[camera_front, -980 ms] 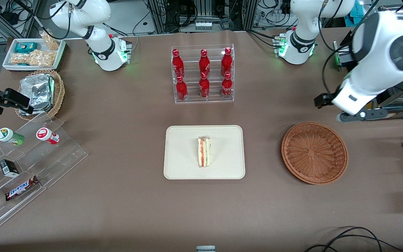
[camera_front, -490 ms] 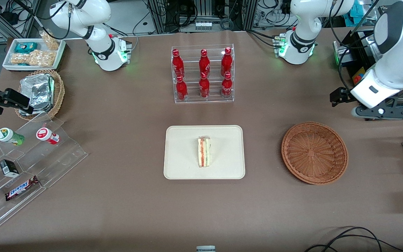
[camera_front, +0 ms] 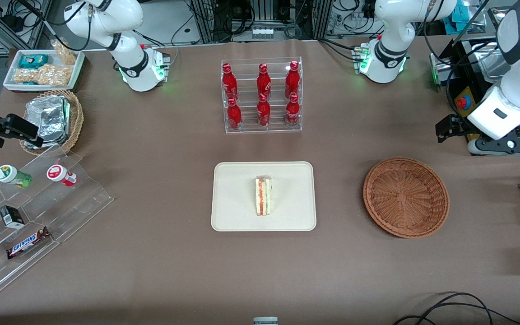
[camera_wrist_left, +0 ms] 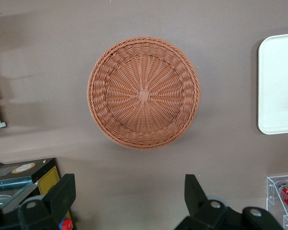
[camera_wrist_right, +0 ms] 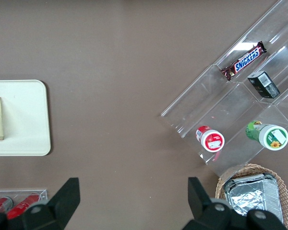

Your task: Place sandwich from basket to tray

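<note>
Gripper: the left arm's gripper hangs above the bench at the working arm's end, in the upper half of the front view, farther from the front camera than the basket. In the wrist view its two fingers stand spread wide apart with only bench surface between them; they grip nothing.
Bench: brown covering fills nearly the whole front frame and carries everything listed here.
Stepped clear stand: at the parked arm's end, in the lower part of the front frame, holding two small tubs, a dark carton and a Snickers bar.
Tray: cream, rectangular, rounded corners, flat on the bench at the centre of the front frame, slightly below the middle.
Basket: reddish-brown wicker, level with the tray in the frame, toward the working arm's end and well apart from the tray; its bare woven floor shows in the wrist view.
Bottle rack: clear tiered rack of six red bottles, upper centre of the front frame, farther from the camera than the tray.
Sandwich: triangular wedge lying on the tray near its middle, orange-red and green layers showing, clear of the rim.
</note>
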Motion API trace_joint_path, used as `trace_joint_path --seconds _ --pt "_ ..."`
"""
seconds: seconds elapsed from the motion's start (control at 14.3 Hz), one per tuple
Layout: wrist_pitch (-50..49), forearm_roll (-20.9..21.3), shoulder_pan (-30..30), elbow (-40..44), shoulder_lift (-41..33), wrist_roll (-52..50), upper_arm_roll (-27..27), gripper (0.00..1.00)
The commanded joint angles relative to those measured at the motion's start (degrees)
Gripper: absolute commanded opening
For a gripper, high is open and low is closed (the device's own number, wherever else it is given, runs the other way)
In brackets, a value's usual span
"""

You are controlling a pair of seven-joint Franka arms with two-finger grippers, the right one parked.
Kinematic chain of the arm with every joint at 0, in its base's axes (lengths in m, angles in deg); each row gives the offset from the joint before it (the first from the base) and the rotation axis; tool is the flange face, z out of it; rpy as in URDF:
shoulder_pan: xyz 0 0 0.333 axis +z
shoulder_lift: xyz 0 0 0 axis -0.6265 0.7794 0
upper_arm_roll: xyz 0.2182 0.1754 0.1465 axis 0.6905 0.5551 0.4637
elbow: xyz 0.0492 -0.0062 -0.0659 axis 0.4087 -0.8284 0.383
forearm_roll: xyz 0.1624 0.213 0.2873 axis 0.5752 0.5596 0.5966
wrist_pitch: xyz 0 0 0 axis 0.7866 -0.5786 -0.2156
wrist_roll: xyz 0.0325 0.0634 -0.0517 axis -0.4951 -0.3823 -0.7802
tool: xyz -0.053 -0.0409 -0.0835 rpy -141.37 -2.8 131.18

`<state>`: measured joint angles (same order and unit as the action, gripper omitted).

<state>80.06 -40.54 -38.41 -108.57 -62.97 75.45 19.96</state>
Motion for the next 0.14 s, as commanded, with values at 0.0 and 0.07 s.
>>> trace_joint_path --seconds 0.0,0.07 --pt "-0.9 -2.1 0.8 4.9 3.2 0.5 -0.6 1.00" --pt "-1.1 -2.9 0.8 4.9 2.8 0.5 -0.5 1.00"
